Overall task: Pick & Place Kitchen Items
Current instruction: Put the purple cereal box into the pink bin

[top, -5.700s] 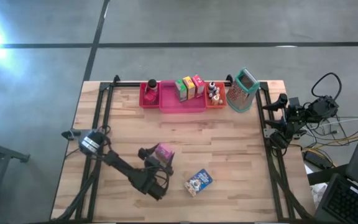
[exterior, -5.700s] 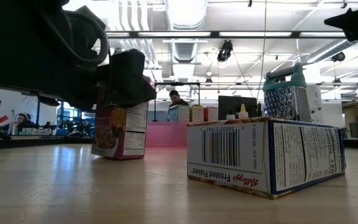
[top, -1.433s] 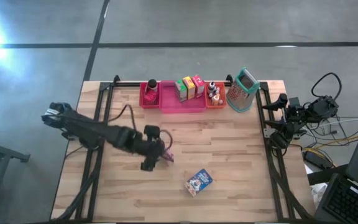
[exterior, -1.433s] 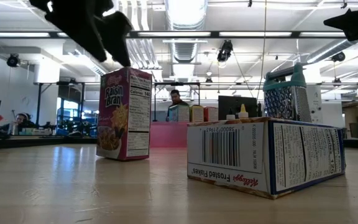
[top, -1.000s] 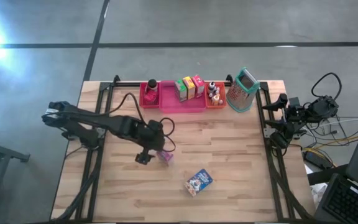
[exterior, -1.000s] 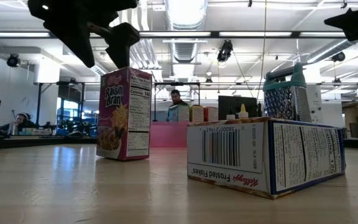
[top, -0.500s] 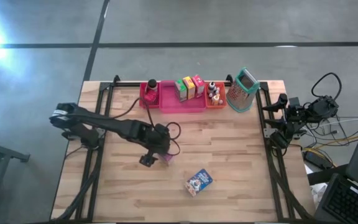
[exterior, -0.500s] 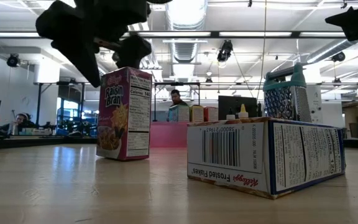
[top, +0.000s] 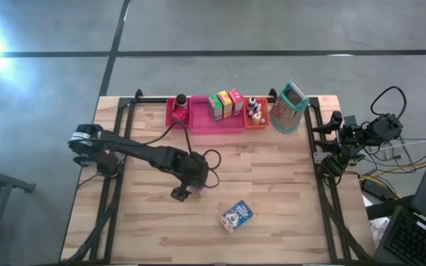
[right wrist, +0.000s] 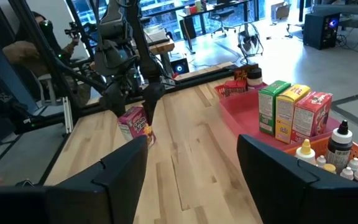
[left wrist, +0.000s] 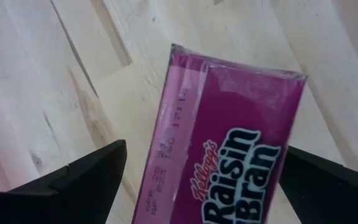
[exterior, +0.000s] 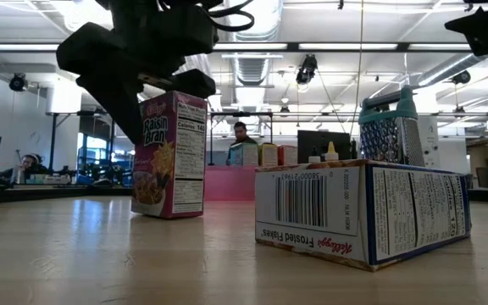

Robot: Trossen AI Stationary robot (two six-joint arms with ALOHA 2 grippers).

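The Frosted Flakes box (exterior: 363, 212) is lying flat, low right in the low view — glossy card, sharp-edged, untouched. Behind it, left of centre, the Raisin Bran box (exterior: 169, 154) is standing upright on the pale wood table (top: 272, 177). The left gripper (top: 189, 186) is still hanging right over it, fingers spread wide astride its top and holding nothing — likely a fresh grasp coming. Far back, the pink tray (top: 217, 122) is holding small cartons beside a metal grater (top: 290, 108). The right gripper (right wrist: 191, 171) is waiting at the right edge, part open, empty.
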